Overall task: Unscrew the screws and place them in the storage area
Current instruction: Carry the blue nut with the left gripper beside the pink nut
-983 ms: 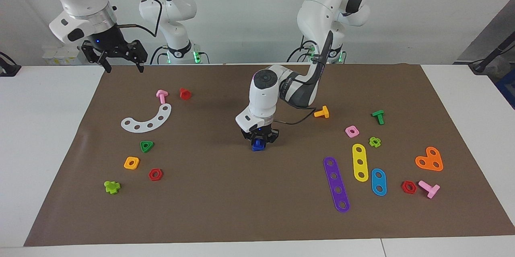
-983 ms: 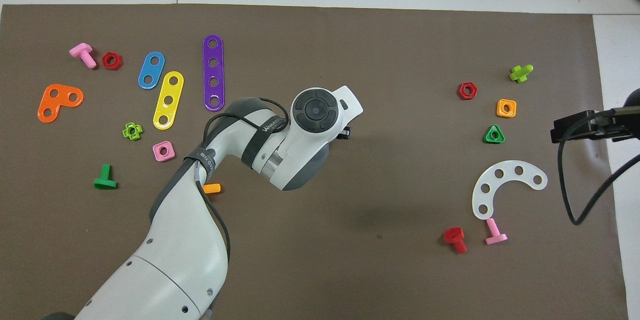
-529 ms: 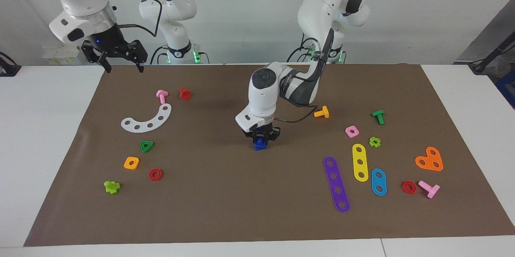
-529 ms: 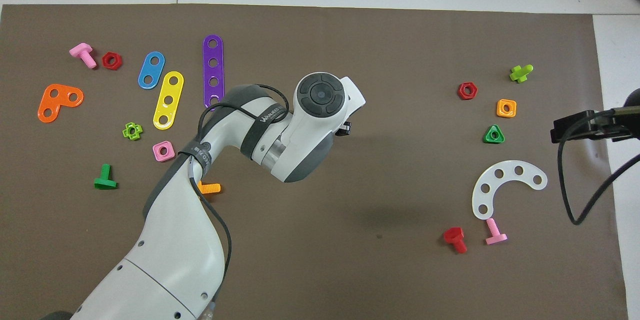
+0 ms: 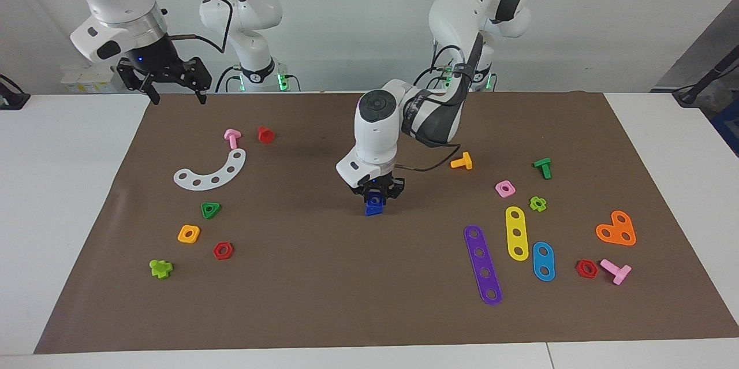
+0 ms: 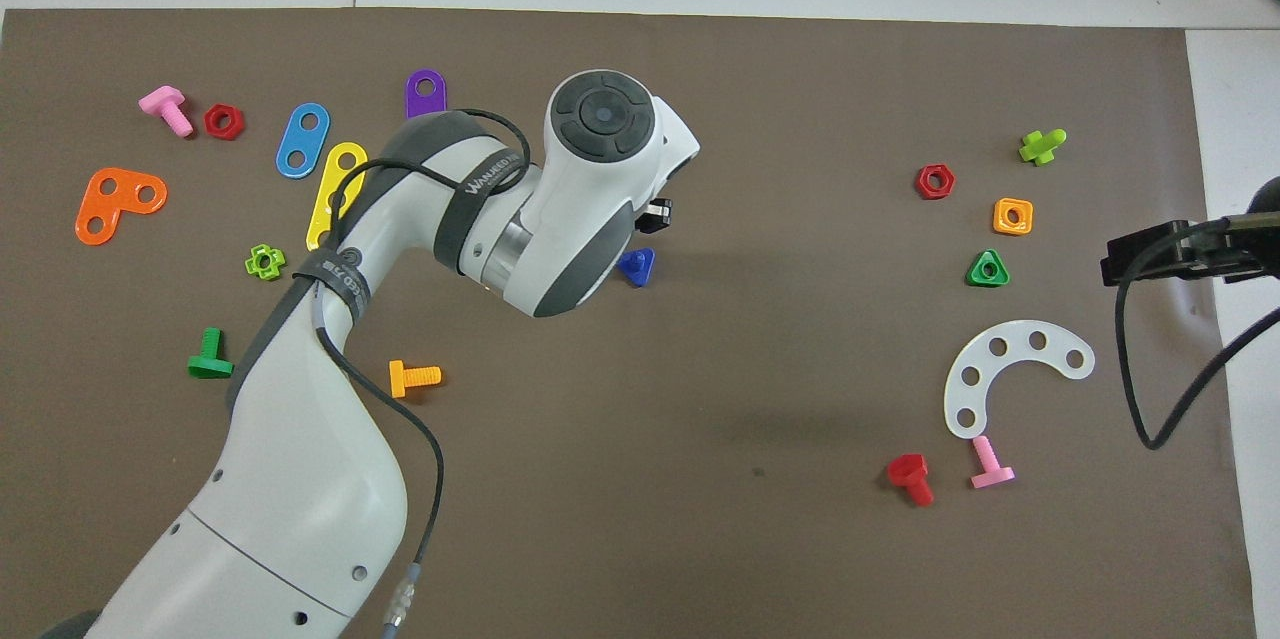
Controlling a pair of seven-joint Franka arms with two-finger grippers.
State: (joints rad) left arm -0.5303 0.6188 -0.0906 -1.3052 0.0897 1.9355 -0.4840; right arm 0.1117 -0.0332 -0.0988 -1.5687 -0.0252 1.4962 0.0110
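I'm keeping left gripper (image 5: 376,196) fingers clenched on screws (image 5: 374,205) mid-mat (image 5: 323,299), lifting them; right gripper (image 5: 171,89) waiting, fingers released.

matt brown paper mat (image 5: 323,299), glossy dark-blue plastic screws (image 5: 374,205), smooth white plastic arc strip (image 5: 212,172), glossy white arm shells

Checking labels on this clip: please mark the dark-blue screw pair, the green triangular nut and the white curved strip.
dark-blue screw pair (image 5: 374,205), facing view, its blue body below the gripper.
green triangular nut (image 5: 211,210), facing view, its top face.
white curved strip (image 6: 1000,369), overhead view, mid-arc.
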